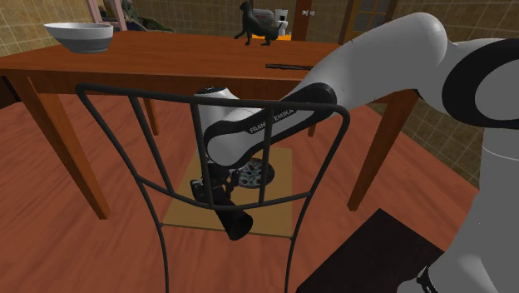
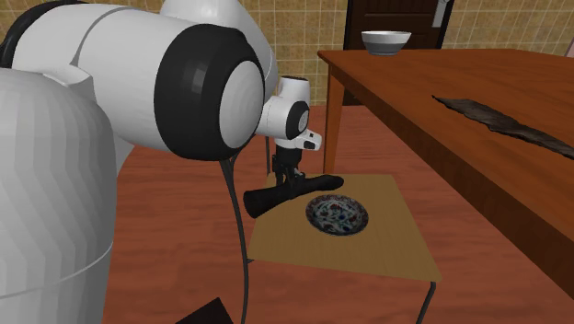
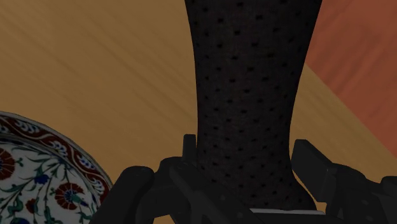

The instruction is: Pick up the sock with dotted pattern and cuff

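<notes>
The pincer (image 3: 245,153) is pinching the sock (image 3: 249,83). In the wrist view its two black fingers (image 3: 188,145) press against either side of the black, dark-dotted fabric. The fabric runs away from the hand across the wood of the chair's seat (image 3: 114,70) and out past its edge over the reddish floor (image 3: 356,57). In the second exterior view the pincer (image 2: 289,179) points downward and the sock (image 2: 317,184) lies nearly level in it. One end reaches toward three o'clock over the wood, and the other reaches toward eight o'clock, past the edge of the chair's seat (image 2: 386,253). Whether the fabric touches the wood or hangs just clear of it I cannot tell. A patterned plate (image 2: 337,214) with red and blue flowers sits on the same surface at the pincer's four o'clock, just beside the sock. In the shoulder view the pincer (image 1: 215,190) is seen through a wire chair back (image 1: 166,96), with the sock (image 1: 234,223) trailing toward five o'clock and the plate (image 1: 253,176) at two o'clock. Beyond, toward twelve o'clock in that view, a tall tabletop (image 1: 166,58) carries a white bowl (image 1: 79,36), a black cat figure (image 1: 249,23) and a dark flat strip (image 1: 289,65).
</notes>
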`<state>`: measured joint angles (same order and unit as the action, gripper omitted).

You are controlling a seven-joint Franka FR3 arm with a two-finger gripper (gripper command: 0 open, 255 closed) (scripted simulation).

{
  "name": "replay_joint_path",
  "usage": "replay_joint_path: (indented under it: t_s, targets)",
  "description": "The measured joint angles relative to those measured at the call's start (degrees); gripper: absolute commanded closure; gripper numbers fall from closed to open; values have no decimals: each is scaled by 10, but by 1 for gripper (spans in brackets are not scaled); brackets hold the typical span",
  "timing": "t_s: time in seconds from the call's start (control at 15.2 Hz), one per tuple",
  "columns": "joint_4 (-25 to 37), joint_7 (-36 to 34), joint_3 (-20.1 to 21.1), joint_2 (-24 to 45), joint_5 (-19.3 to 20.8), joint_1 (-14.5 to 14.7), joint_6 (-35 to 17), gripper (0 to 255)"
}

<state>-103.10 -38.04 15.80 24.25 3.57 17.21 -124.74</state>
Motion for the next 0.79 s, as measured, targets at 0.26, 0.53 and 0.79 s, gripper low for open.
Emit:
replay_joint_path:
  t_s: [0.26,0.53,0.79]
  targets:
    - [4,4,1,-13,-4,-3,17,255]
    - [20,4,3,-25,-7,-4,44,255]
    - [32,5,5,-37,-11,-5,69,255]
